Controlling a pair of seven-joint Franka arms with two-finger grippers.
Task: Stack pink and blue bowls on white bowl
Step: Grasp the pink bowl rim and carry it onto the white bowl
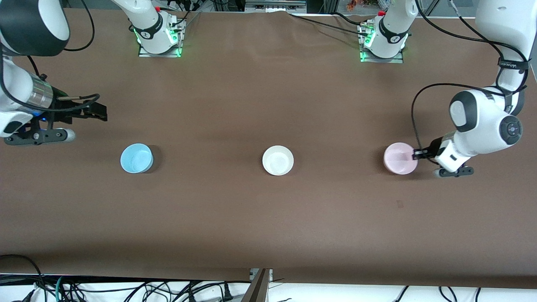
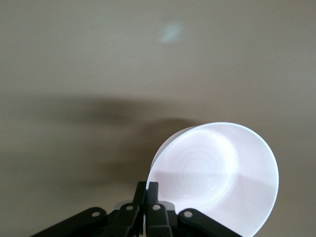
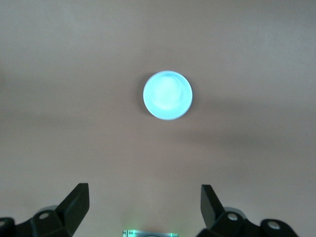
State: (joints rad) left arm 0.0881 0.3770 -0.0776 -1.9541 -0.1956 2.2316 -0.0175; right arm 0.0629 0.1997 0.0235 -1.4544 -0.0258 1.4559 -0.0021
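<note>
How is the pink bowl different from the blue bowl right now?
The pink bowl is pale pink; the blue bowl is sky blue. The left gripper is shut on the pink bowl's rim; the blue bowl sits untouched, and the right gripper hangs open above the table. The pink bowl lies toward the left arm's end, the blue toward the right arm's. Both look equally small, round and plain.

The white bowl [image 1: 277, 160] sits between the blue bowl [image 1: 136, 157] and the pink bowl [image 1: 400, 157], well apart.
</note>
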